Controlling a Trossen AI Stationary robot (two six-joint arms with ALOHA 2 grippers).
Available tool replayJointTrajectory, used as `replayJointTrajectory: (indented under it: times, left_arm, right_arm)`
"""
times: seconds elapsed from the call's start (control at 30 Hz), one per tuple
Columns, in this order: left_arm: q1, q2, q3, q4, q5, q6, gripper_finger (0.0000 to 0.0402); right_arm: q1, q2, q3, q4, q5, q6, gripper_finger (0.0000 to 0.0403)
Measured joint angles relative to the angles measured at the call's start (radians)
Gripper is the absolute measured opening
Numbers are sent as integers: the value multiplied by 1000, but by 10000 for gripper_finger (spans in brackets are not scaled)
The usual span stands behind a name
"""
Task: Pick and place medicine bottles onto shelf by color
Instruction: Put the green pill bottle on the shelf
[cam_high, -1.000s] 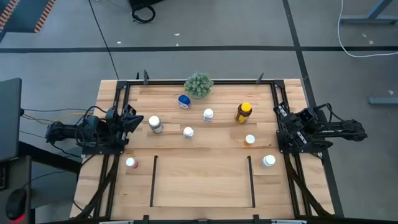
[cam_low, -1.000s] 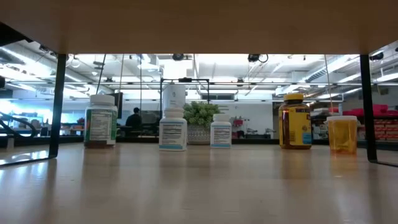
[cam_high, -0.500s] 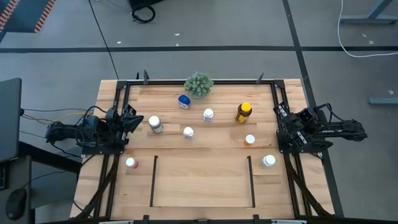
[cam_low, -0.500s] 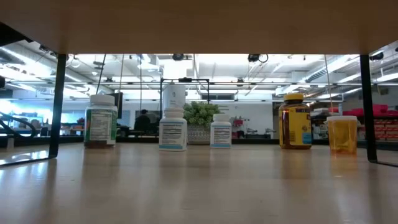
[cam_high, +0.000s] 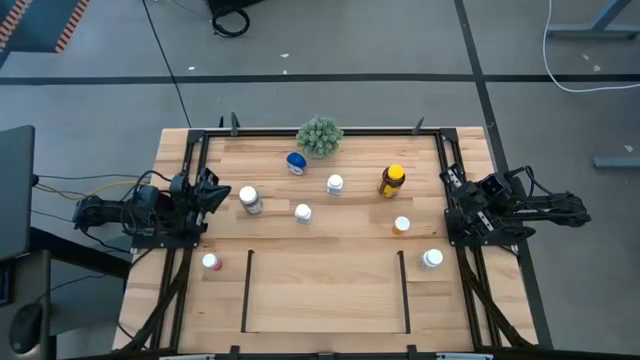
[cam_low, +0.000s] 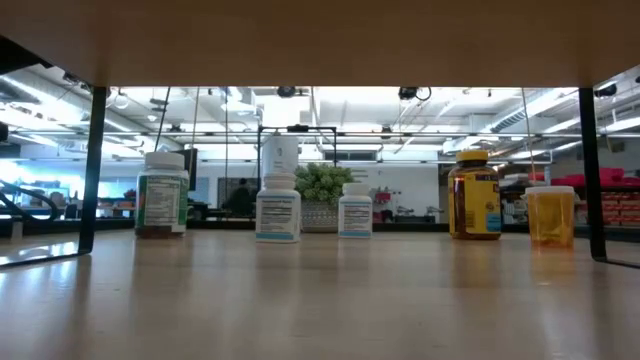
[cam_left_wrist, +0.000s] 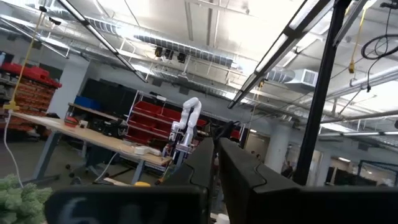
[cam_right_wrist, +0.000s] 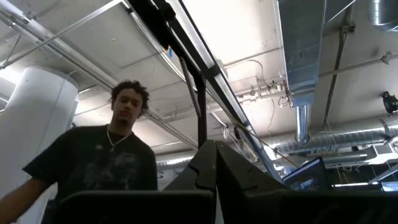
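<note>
At opposite table edges, left tool (cam_high: 208, 192) and right tool (cam_high: 452, 205) sit closed, empty, shelf (cam_high: 325, 320) bare.

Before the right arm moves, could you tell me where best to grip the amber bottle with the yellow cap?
Probably the amber bottle by its round body below the yellow cap, coming from above: it stands upright and apart from the white-capped bottle beside it.

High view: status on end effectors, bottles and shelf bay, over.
Left end effector and right end effector parked at table edges, both shut, empty. Small white-capped medicine bottles all outside the black-outlined light-wood shelf bay. Nothing blocking it.
</note>
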Motion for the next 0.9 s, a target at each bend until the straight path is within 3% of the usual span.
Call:
replayJointTrajectory:
  times: [0.13, 0.27, 0.4, 0.5, 0.73, 0.83, 0.9]
  left_arm:
    - [9, 4, 36, 10, 0, -69, 31]
    - [9, 73, 208, -130, 79, -68, 36]
    - [10, 288, 484, -522, 84, -64, 32]
    - [10, 487, 683, -725, 71, -94, 28]
    - [6, 870, 1042, -793, 70, -326, 30]
    - [7, 979, 1179, -779, 70, -449, 35]
    - [10, 1046, 1262, -754, 70, -487, 36]
  right_arm:
    - [0, 0, 0, 0, 0, 0, 6]
    - [0, 0, 0, 1, 0, 0, 6]
    - [0, 0, 0, 1, 1, -24, 6]
    - [0, 0, 0, 2, 18, -90, 6]
    - [0, 1, 1, 139, 49, -89, 6]
    - [-1, -1, 45, 81, 239, 50, 6]
    - [-2, 2, 92, -137, 377, 196, 6]
